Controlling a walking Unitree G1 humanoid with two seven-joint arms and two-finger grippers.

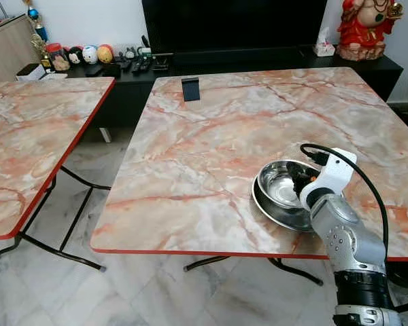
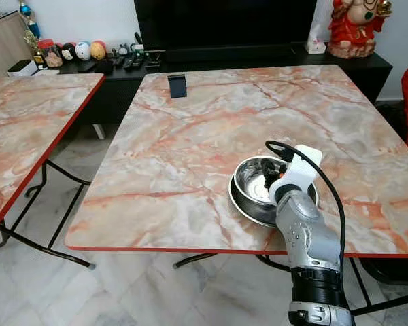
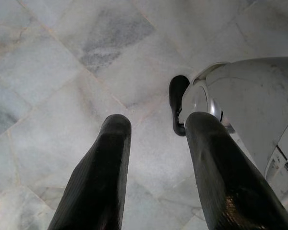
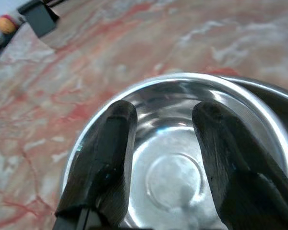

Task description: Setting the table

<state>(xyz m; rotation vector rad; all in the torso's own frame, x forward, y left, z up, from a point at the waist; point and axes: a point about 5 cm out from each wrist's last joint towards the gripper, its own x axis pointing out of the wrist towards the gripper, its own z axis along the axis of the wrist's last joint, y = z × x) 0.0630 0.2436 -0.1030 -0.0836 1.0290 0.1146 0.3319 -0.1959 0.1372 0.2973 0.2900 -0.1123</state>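
Hovering right over the steel bowl (image 1: 277,183), the right gripper (image 4: 161,120) has its two black fingers (image 4: 105,158) spread apart with nothing between them, pointing only slightly downward over the shiny inside of the bowl. Can't tell whether the tips actually touch the metal. That bowl sits nested in a second, wider steel bowl (image 1: 275,210), and the pair rests on the marble-pattern table (image 1: 211,136) near its front edge, over toward the right side. The right arm (image 1: 347,251), silver with a white wrist housing and a black cable looping off it, comes up from the near right corner.

Far side of the same table, left of centre, there's a small dark stand (image 1: 190,89) standing upright, well apart from the bowls. A second table (image 1: 34,129) with the same red-edged top sits to the left, with a strip of pale marble floor (image 1: 122,285) between them.

The left gripper (image 3: 156,139) hangs idle, aimed at the floor tiles, fingers parted and holding nothing; part of the robot's own pale body shows next to it.

Along the back wall there's a low black cabinet (image 1: 258,61) with a TV, some remotes, a few little round figurines on the left and a red statue (image 1: 364,27) on the right.
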